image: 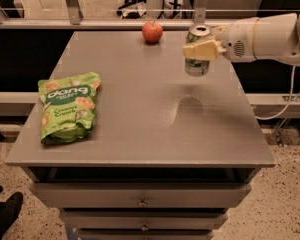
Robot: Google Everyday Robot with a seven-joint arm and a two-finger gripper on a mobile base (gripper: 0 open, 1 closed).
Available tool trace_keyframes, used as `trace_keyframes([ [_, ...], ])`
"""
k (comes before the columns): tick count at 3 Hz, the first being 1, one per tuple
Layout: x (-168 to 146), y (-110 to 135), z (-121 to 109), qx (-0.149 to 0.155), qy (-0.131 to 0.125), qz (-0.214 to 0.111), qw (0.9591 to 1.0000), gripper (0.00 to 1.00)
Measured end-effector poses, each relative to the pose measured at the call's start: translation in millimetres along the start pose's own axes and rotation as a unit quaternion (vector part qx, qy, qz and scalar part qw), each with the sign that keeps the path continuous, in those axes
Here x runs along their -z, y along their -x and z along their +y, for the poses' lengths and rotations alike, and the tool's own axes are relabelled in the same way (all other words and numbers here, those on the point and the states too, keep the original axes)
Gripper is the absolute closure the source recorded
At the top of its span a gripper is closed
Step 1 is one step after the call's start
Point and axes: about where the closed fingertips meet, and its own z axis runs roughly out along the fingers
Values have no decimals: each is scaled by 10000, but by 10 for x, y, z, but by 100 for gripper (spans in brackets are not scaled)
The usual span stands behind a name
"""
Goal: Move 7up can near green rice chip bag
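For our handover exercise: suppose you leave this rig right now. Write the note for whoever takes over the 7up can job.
The gripper is shut on the 7up can, holding it in the air over the far right part of the table, near the apple.
The green rice chip bag lies flat on the table's left side, far from the can.
Done: can grasped and lifted.
Left: carry it left, set it upright beside the bag, release.
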Motion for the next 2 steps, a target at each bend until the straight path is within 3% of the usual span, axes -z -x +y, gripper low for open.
trace_keyframes([
  [1,-166,21,77,4,159,-134,9998,100],
  [2,-592,72,226,-49,515,-369,9980,100],
])
